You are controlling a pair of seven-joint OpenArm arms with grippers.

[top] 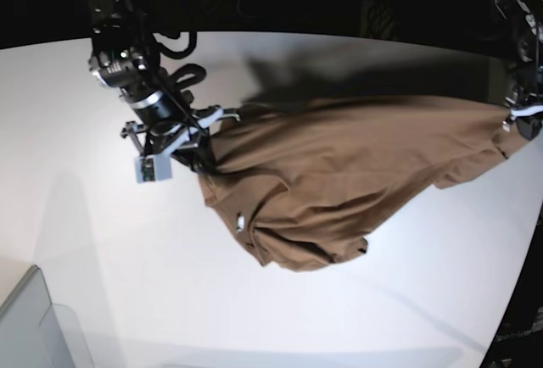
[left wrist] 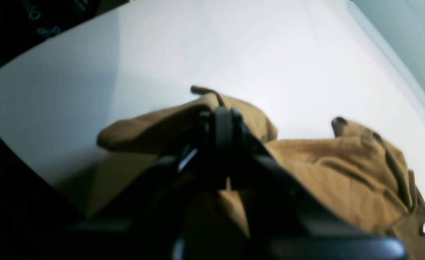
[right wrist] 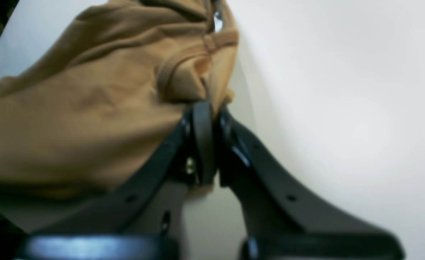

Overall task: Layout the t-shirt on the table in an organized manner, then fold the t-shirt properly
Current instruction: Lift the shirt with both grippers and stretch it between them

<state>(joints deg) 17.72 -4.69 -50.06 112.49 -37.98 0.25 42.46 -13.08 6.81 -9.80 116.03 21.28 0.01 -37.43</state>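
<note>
Tan-brown cotton hangs stretched between my 2 arms above the white desk [top: 85,241]: the t-shirt [top: 339,173] is clamped at 1 end by my right gripper [top: 206,158], its jaws pinched on fabric near the collar, and at the other by my left gripper [top: 512,119], jaws closed on a bunched edge. To spread it well, I judge both arms should pull apart evenly, then lower together. Sleeves and hem stay lost in folds; both wrist views are blurred.
</note>
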